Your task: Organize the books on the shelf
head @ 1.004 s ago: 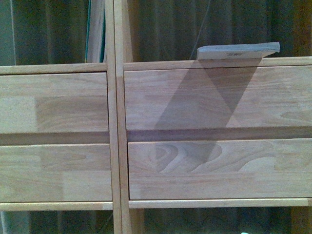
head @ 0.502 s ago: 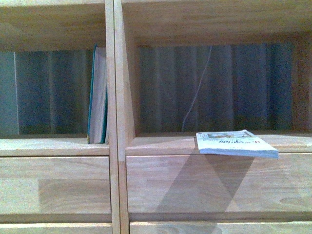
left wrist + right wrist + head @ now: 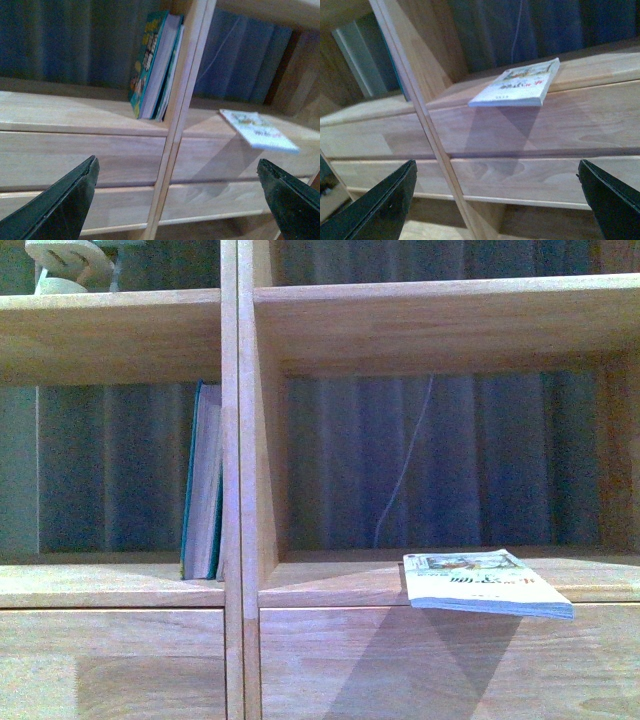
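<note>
A: Quick status, where are the books?

B: Teal book [image 3: 203, 485] is in the left cmpt of the shelf [image 3: 420, 325]. It's upright, at the cmpt's right end, near the divider [image 3: 240, 490]. Prob. propped there so it can't tip, w/ another book between it and the divider.

A: And the thin one?

B: Paperback [image 3: 480, 582] lies flat in the right cmpt, cover up. Its front edge hangs out past the shelf lip, above the drawer front [image 3: 440, 670]. It casts a shadow down the wood.

A: Is the overhang a problem?

B: More a help, imo. It leaves room for a finger to get under and one over. It's flat and thin, so w/o that lip there's little to pinch.

A: Claws?

B: Left gripper [image 3: 177, 167] has its jaws wide apart w/ nothing between them. It sits low in front of the drawers, aimed approx at the divider. Right gripper [image 3: 497, 167] is also spread and empty, below the paperback and well apart from it.

A: So what's left?

B: Looks like the paperback isn't stood up yet. My guess is the right arm takes it, being closer. Risk: nudging it off the edge before the grip closes.
</note>
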Motion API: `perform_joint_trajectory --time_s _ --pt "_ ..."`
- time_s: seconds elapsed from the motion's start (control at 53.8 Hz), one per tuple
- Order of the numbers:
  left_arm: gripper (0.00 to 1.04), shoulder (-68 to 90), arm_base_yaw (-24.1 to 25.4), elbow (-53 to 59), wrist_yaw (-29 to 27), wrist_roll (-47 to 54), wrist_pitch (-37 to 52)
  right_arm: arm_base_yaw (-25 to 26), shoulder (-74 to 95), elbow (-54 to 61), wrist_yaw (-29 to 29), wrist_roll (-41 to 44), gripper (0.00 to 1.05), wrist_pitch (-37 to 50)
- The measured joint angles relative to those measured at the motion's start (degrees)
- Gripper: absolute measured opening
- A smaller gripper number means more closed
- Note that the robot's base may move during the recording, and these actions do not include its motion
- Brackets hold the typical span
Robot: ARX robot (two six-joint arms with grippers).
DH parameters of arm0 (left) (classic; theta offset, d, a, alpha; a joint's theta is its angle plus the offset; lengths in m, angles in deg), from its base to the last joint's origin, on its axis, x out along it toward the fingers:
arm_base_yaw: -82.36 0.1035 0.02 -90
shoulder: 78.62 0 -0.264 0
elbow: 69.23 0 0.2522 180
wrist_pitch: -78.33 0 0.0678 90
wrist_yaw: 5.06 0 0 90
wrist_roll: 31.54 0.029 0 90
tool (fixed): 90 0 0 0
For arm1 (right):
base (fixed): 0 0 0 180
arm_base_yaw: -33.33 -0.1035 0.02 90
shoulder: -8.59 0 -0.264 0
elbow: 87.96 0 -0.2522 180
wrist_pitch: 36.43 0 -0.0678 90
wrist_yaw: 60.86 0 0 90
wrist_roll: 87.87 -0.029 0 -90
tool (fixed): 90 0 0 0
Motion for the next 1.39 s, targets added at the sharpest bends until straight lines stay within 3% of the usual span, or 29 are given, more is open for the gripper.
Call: perform_joint_trajectory --time_s 0.167,0.335,0.836,1.394 --pt "0.98 16.9 -2.2 -10.8 4.5 -19.7 4.6 -5.8 20.6 -6.5 -2.8 -9.1 0.98 9.4" --pt "0.98 29.3 -8.4 -16.9 -1.6 -31.5 6.6 -10.8 37.8 -12.9 -7.0 -14.9 0.98 15.6" --pt "0.98 41.1 -23.3 -23.0 -10.4 -33.5 -2.9 -18.3 60.3 -26.6 -13.3 -27.0 0.98 17.1" --pt "0.98 41.5 -23.5 -20.4 -5.8 -36.5 6.5 -17.4 71.9 -40.7 -17.0 -41.9 0.98 20.5"
